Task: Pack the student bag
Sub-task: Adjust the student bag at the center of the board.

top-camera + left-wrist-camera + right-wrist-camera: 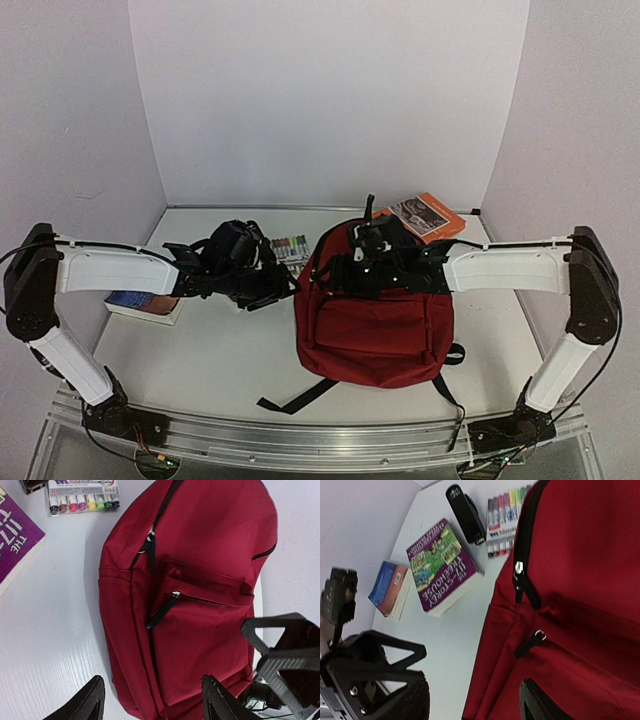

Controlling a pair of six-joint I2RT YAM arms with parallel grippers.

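Observation:
The student bag (pixel 375 325), dark red with black straps, lies flat right of the table's middle, front pocket up. The left wrist view shows its main zipper pull (pixel 150 540) and its pocket pull (pixel 162 611). My left gripper (pixel 270 288) hovers just left of the bag's upper part. It is open (pixel 152 702), with nothing between the fingers and the bag's fabric below the gap. My right gripper (pixel 358 262) hangs over the bag's top end. It is open too (pixel 475 702), one finger (pixel 540 705) over the red fabric and the other over bare table.
A marker pack (pixel 290 247) and a black stapler (pixel 465 512) lie behind the left gripper. A purple book (pixel 442 565) and a blue book (pixel 387 587) rest to the left. An orange book (pixel 425 215) sits behind the bag. White walls close in three sides.

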